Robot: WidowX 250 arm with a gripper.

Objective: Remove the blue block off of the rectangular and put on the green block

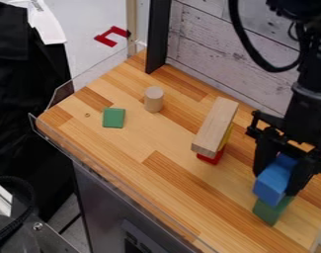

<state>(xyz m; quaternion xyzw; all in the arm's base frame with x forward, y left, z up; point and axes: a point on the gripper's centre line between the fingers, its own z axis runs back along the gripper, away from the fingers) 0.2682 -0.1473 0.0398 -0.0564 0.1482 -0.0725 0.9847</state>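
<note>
At the right side, the gripper (279, 179) hangs over the wooden top, shut on the blue block (271, 187), with one finger on either side of it. Directly below the blue block is a green block (269, 212); whether the two touch I cannot tell. A long, pale rectangular block (216, 127) lies to the left of the gripper, raised on a red block (211, 156) and a yellow block (226, 137), both partly hidden beneath it. Farther left, a flat green block (113, 117) rests on the wood.
A pale wooden cylinder (153, 99) stands between the flat green block and the rectangular block. Clear low guards edge the wooden top (133, 148) on the left and front. A whitish plank wall (212, 54) and a black post (158, 37) rise behind it.
</note>
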